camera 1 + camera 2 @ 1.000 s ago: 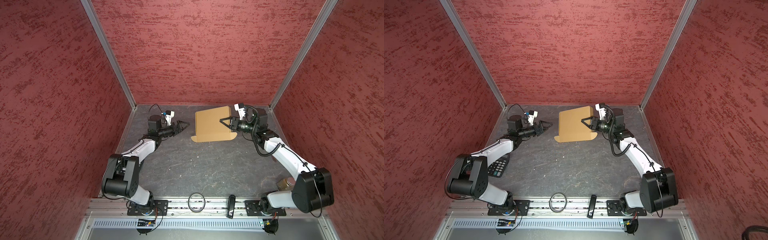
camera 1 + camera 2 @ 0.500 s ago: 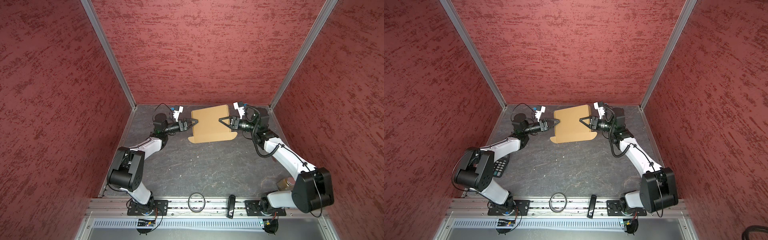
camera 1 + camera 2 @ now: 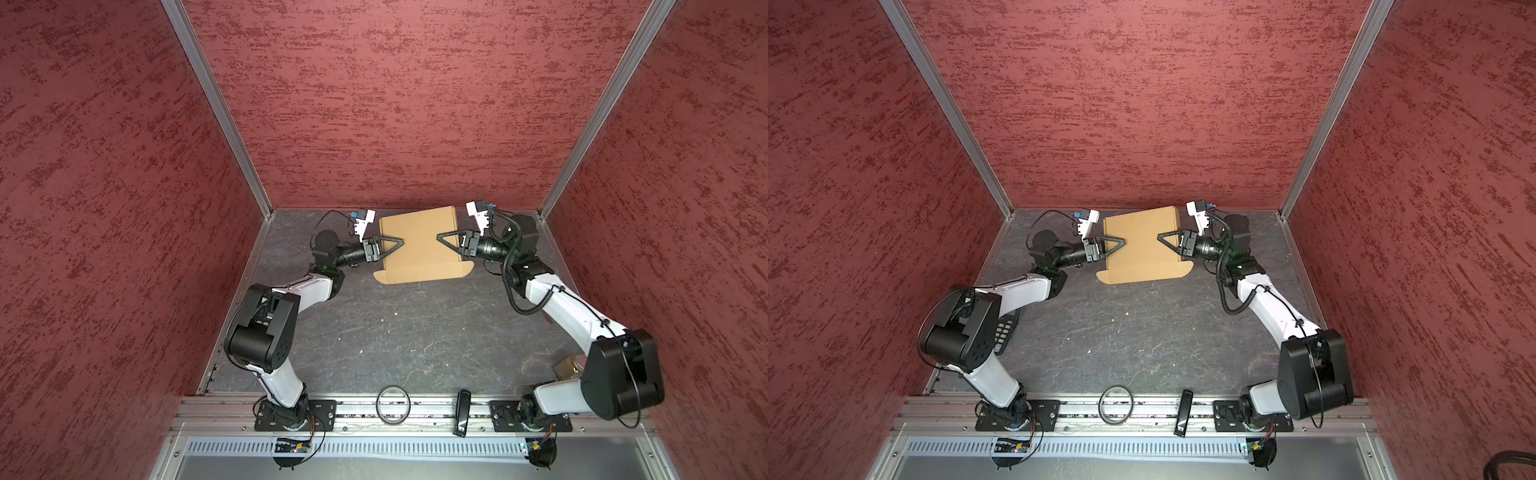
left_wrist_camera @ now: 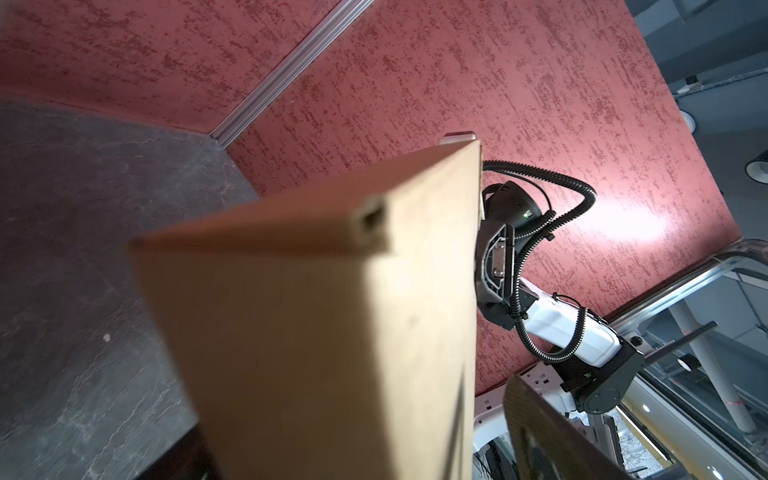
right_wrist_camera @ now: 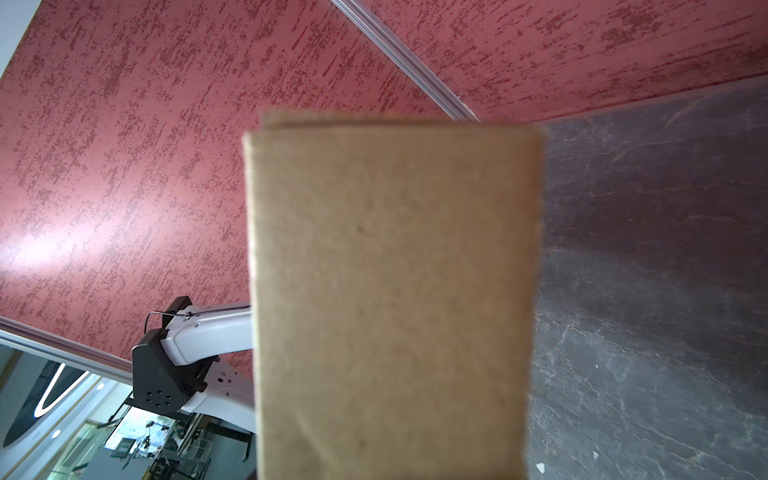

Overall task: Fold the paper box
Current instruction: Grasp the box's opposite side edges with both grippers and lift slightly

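Fingers (image 3: 448, 248) of our right gripper (image 3: 439, 237) clamp the paper box (image 3: 419, 257) by its right edge; our left gripper (image 3: 401, 240) gapes around the left. Its flap (image 3: 422, 277) points near, lengthwise left-right.

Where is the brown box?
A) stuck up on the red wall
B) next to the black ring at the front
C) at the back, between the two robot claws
C: the box is at the back, with the left gripper at one side of it and the right gripper at the other.

No legible text, labels or numbers
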You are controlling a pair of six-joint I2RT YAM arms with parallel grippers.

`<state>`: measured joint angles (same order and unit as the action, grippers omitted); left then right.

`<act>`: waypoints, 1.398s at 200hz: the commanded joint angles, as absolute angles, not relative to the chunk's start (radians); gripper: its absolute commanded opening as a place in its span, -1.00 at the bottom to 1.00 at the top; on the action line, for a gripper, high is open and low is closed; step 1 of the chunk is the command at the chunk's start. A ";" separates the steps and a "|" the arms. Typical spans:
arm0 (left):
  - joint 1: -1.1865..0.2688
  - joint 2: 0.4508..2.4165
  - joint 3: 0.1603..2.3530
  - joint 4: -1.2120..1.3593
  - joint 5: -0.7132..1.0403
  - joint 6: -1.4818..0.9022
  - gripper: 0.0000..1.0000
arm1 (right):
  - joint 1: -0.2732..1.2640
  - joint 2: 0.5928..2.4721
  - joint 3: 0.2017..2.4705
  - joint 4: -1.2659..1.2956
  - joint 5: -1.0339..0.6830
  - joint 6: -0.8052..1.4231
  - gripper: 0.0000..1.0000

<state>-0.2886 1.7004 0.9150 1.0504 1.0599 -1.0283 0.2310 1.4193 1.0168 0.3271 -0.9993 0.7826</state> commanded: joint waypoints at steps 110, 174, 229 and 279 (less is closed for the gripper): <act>-0.307 1.787 0.991 1.410 1.129 -1.286 0.47 | 0.225 1.448 1.012 0.480 -1.010 0.835 -0.65; -0.321 1.773 1.012 1.341 1.146 -1.245 0.21 | 0.225 1.488 1.016 0.507 -1.010 0.852 -0.65; -0.318 1.784 1.029 1.338 1.147 -1.258 -0.27 | 0.225 1.482 1.018 0.485 -1.011 0.832 -0.55; -0.291 1.791 1.036 1.365 1.136 -1.312 -0.48 | 0.221 1.473 1.019 0.486 -1.006 0.820 -0.10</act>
